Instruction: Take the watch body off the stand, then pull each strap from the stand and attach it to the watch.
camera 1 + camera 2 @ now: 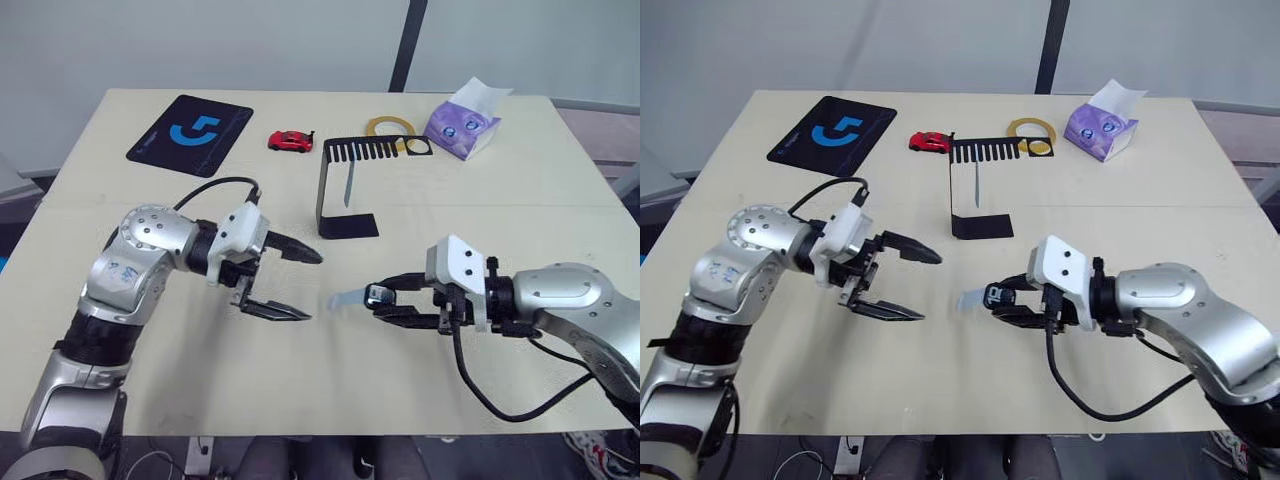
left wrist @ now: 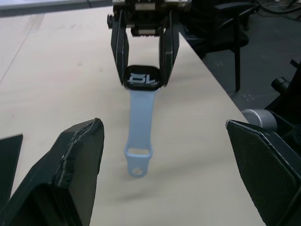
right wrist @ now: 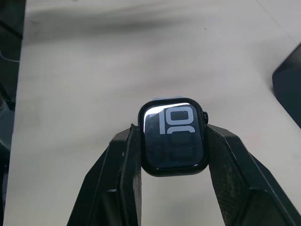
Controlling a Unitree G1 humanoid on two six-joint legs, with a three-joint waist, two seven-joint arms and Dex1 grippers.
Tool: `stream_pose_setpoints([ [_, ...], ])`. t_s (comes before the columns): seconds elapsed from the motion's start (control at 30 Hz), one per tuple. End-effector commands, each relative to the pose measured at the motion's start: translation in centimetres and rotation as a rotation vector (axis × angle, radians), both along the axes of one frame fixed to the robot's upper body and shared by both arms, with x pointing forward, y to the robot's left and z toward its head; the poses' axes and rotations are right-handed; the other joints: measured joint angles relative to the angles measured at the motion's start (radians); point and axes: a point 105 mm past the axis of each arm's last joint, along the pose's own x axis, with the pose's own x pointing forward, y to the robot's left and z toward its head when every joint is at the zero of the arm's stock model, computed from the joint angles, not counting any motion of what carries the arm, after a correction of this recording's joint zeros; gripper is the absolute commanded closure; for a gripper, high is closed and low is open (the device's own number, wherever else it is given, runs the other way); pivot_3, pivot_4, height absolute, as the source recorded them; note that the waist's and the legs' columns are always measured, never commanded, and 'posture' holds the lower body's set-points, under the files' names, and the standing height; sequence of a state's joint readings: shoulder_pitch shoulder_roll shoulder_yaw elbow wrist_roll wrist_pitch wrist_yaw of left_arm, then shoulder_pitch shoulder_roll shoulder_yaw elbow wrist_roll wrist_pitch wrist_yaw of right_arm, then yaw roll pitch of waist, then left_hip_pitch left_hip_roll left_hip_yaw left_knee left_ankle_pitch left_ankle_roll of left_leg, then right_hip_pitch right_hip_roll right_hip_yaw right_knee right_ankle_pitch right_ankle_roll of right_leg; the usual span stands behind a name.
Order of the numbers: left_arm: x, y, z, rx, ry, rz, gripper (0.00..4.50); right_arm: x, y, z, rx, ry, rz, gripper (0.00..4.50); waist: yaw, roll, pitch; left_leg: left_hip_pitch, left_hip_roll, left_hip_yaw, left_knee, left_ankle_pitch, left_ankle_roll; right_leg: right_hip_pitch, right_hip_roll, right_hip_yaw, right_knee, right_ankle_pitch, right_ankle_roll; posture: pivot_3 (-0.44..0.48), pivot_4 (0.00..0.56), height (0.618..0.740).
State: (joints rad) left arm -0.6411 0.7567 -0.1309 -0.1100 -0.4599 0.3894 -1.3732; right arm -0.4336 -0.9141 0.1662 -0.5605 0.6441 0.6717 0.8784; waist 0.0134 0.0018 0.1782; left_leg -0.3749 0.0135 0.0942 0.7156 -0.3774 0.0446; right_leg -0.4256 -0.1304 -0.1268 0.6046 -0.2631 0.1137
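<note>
The right end effector [image 1: 385, 298] pinches the watch body [image 3: 173, 136] by its two side edges, holding it well above the desk [image 1: 520, 180]. One pale blue-grey strap [image 2: 139, 136] is already joined to the watch body and hangs out toward the left end effector [image 1: 300, 285], whose fingers are spread wide and hold nothing. Behind them, near the middle of the desk, stands the black stand [image 1: 345, 185], with the second strap [image 1: 348, 185] hanging from its slotted top arm.

The grip rests on smooth, narrow edges, so a sideways tug on the fitted strap may twist the watch body loose. Reaching for the second strap, the left end effector may knock the light stand over or drag it along.
</note>
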Motion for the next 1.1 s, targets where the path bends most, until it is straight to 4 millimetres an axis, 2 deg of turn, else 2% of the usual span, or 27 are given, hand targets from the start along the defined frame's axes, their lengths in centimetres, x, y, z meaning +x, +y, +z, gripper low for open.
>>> stream_pose_setpoints([
  [0.03,-0.3,2.1,0.4,0.038,-0.044,0.057,0.11,0.3,1.5,-0.4,0.015,-0.016,0.059,2.61,-0.001,0.0,0.0,0.0,0.0,0.0,0.0,0.0,0.0,0.0,0.0,0.0,0.0,0.0,0.0,0.0,0.15,0.738],
  [0.2,-1.4,3.5,-0.7,0.081,-0.029,0.11,0.11,1.4,2.6,-3.3,-0.022,0.004,0.105,2.61,-0.004,0.0,0.0,0.0,-0.001,-0.001,0.0,0.0,-0.001,0.0,-0.001,0.0,0.0,0.0,0.0,0.0,0.15,0.738],
  [0.37,-2.3,3.6,-1.5,0.092,-0.025,0.126,0.11,2.5,1.9,-6.7,-0.129,0.025,0.132,2.61,0.001,0.001,0.001,0.0,-0.001,0.0,0.001,0.0,0.0,0.001,-0.002,0.0,0.0,0.0,0.0,0.0,0.15,0.738],
  [0.6,-2.4,3.3,-2.1,0.096,-0.035,0.13,0.11,4.2,0.7,-7.8,-0.206,0.006,0.14,2.61,-0.013,0.001,0.001,0.001,-0.001,0.0,0.0,0.0,-0.001,0.001,-0.001,0.0,0.002,0.0,0.0,0.0,0.15,0.738],
  [0.77,-2.2,3.1,-2.4,0.071,-0.026,0.149,0.0,4.1,0.1,-6.8,-0.178,0.009,0.124,0.69,-0.014,0.001,0.001,0.001,-0.001,0.0,0.0,-0.001,-0.001,0.001,-0.001,0.0,0.002,0.0,0.0,0.0,0.15,0.738],
  [0.8,-2.1,3.3,-2.6,0.068,-0.02,0.159,0.0,4.0,-0.3,-6.4,-0.173,0.0,0.108,0.27,-0.014,0.001,0.001,0.001,-0.001,0.0,0.0,-0.001,-0.001,0.001,-0.001,0.0,0.002,0.0,0.0,0.0,0.15,0.738],
  [0.83,-2.0,3.6,-2.7,0.06,-0.013,0.177,0.0,3.9,-0.9,-6.0,-0.165,-0.01,0.084,0.1,-0.013,0.001,0.001,0.001,-0.001,0.0,0.0,-0.001,-0.001,0.001,-0.001,0.0,0.002,0.0,0.0,0.0,0.15,0.738],
  [0.87,-2.0,3.9,-2.8,0.052,-0.006,0.194,0.0,3.8,-1.4,-5.6,-0.158,-0.019,0.063,0.1,-0.012,0.001,0.001,0.001,-0.001,0.0,0.0,-0.001,-0.001,0.001,-0.001,0.0,0.002,0.0,0.0,0.0,0.15,0.738],
  [1.03,-0.8,6.9,-2.5,-0.081,0.06,0.447,0.0,1.4,-6.8,-2.8,-0.003,-0.005,-0.197,0.1,0.002,0.001,0.001,0.001,0.0,-0.001,0.0,-0.001,-0.002,0.0,-0.001,0.0,0.002,0.0,0.0,0.0,0.15,0.738],
  [1.1,-0.1,8.9,-2.2,-0.15,0.08,0.59,0.0,0.3,-9.8,-2.5,0.033,-0.004,-0.352,0.1,0.008,0.001,0.001,0.002,0.0,-0.001,0.001,-0.001,-0.002,0.001,-0.001,0.0,0.002,0.0,0.0,0.0,0.15,0.738],
])
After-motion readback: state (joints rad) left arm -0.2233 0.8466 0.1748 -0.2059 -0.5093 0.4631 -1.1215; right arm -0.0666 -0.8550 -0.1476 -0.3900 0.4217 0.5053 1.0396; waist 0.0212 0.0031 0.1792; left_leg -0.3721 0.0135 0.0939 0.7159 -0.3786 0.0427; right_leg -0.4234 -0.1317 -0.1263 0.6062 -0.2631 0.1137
